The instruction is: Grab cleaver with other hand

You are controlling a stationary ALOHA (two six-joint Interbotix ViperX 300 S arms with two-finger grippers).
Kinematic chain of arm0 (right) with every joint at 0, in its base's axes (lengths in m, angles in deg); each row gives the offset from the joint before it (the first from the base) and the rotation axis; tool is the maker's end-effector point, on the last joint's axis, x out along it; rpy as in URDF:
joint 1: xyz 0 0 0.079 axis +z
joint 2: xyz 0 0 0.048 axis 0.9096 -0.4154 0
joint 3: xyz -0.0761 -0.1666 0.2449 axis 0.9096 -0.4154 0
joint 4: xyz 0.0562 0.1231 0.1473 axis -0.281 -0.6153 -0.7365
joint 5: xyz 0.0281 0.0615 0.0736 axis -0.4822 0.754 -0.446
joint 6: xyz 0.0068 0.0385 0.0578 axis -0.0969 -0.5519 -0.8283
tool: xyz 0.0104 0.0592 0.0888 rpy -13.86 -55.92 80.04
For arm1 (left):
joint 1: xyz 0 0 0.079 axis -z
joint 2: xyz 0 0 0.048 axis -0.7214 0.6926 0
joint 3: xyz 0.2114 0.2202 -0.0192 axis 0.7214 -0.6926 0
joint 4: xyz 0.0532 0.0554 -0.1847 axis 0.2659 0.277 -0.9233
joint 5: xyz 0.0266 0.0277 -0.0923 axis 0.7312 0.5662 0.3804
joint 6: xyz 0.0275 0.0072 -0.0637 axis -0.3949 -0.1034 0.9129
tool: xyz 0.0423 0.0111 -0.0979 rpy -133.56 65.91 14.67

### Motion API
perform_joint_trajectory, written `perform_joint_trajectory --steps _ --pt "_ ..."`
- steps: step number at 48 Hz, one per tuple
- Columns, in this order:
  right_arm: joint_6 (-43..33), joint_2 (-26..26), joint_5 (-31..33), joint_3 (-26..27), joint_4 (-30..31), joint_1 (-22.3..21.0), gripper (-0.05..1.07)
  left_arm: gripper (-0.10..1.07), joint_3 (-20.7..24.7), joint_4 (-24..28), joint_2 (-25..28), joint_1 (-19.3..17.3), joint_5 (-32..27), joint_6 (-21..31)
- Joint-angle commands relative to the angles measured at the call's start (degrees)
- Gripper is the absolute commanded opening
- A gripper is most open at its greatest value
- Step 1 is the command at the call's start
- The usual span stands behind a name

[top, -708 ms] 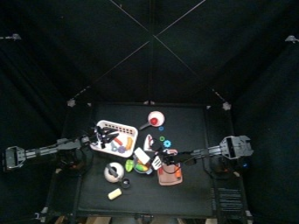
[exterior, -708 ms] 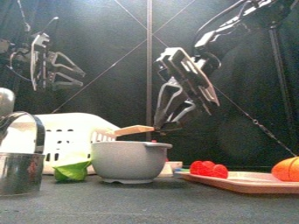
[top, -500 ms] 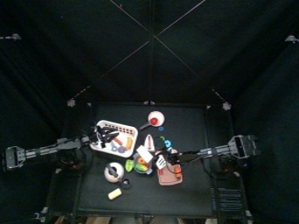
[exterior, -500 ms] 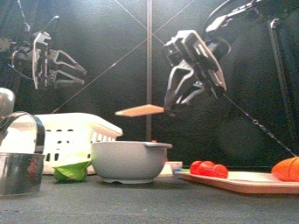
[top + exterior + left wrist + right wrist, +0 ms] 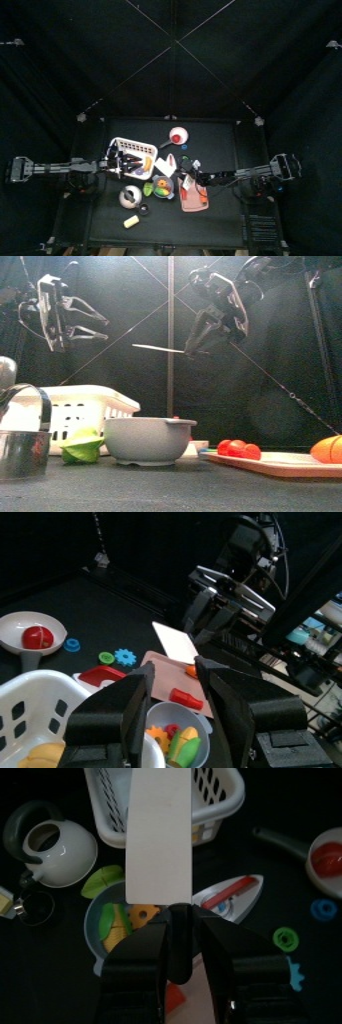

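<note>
Two arms reach toward each other low in the top view, beside the white basket. In the front view, upper centre, the right gripper pinches the cleaver, held level above the grey bowl; the left gripper, upper left, hangs wide open, empty. The right wrist view shows the jaws clamping the pale blade's end over the grey bowl.

Obscured and cropped items at this moment

Cleaver: held end lay hidden between right pincer jaws. Grey bowl contents were not visible from front; the metal cup and the orange-brown board were cropped by frame edges. From above, the worktop items were small but identifiable.
</note>
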Motion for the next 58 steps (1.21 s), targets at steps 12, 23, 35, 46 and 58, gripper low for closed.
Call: perform_joint_trajectory --steps 12,23,35,46,58 --pt "0.00 -2.20 0.44 3.96 12.04 2.20 0.59 0.79 1.76 0.97 0.09 1.76 0.18 1.41" --pt "0.09 -5.36 1.67 7.03 15.12 2.64 0.59 0.79 2.37 2.55 0.09 3.78 0.09 3.52" --pt "0.09 -7.29 3.08 9.32 18.11 2.81 0.59 0.79 3.25 4.66 1.23 4.39 0.18 5.71" --pt "0.09 -8.26 3.34 10.02 18.81 3.08 0.59 0.78 3.52 4.75 2.20 4.39 0.18 6.24" --pt "0.09 -8.61 3.43 10.20 19.60 3.43 0.59 0.69 3.52 4.66 2.20 4.39 0.18 6.24"
